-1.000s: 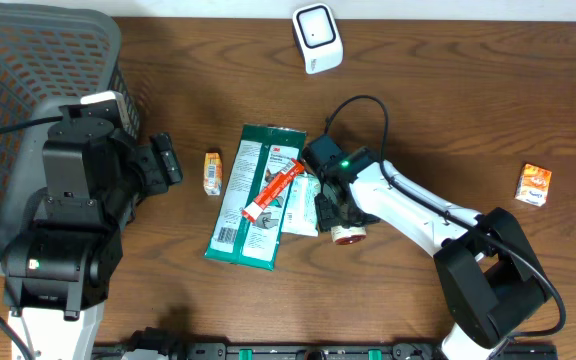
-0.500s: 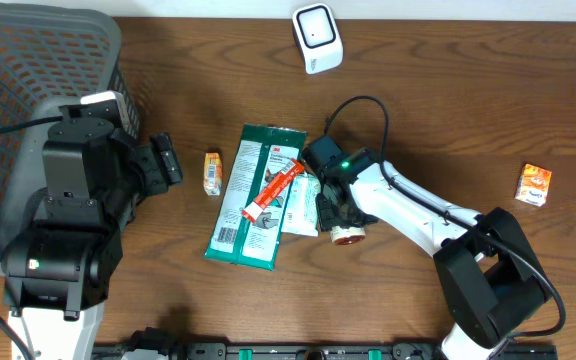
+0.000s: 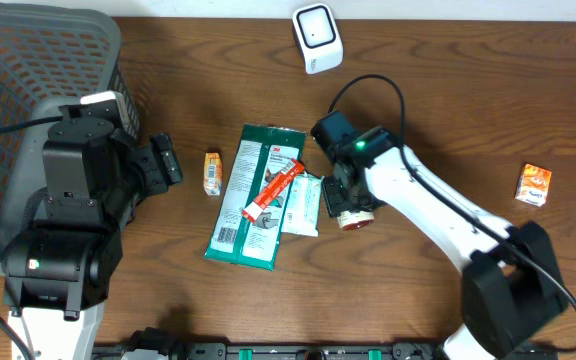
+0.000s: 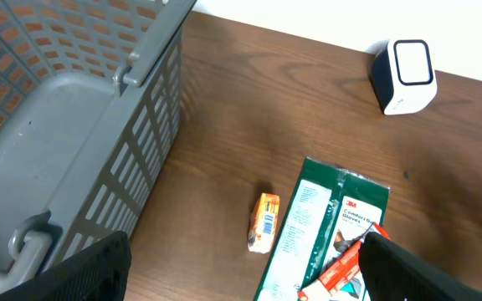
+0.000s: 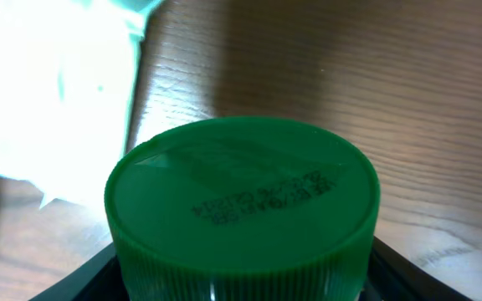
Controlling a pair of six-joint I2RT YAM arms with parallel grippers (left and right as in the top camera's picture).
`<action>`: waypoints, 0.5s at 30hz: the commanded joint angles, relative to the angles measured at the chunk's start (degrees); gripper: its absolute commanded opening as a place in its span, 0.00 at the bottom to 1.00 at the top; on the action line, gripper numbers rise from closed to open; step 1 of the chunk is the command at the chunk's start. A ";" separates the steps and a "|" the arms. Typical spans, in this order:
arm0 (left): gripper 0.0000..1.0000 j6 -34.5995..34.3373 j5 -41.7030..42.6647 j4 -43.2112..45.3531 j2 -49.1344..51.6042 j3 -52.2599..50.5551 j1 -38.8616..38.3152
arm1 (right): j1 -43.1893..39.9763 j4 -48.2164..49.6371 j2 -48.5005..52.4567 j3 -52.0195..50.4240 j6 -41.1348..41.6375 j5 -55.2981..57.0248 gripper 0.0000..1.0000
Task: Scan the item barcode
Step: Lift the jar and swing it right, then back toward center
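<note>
Green-capped round plastic bottle (image 5: 241,196) is near the table's middle, gripped by the partly closed right gripper (image 3: 348,203), cap toward the wrist. The white box-shaped scanner (image 3: 316,38) lies at about 12 o'clock from it, well apart; the right arm is nearer.

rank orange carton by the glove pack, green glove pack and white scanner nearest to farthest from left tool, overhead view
1. orange carton, just beside the left tool
2. green glove pack, table middle
3. white scanner, far edge

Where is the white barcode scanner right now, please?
In the overhead view, the white scanner sits top centre, beyond the green packet and apart from it.
</note>
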 commanded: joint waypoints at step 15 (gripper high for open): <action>0.87 -0.33 -0.33 0.02 -0.02 0.55 0.35 | 1.22 1.81 -28.22 -1.77 -1.51 6.82 0.28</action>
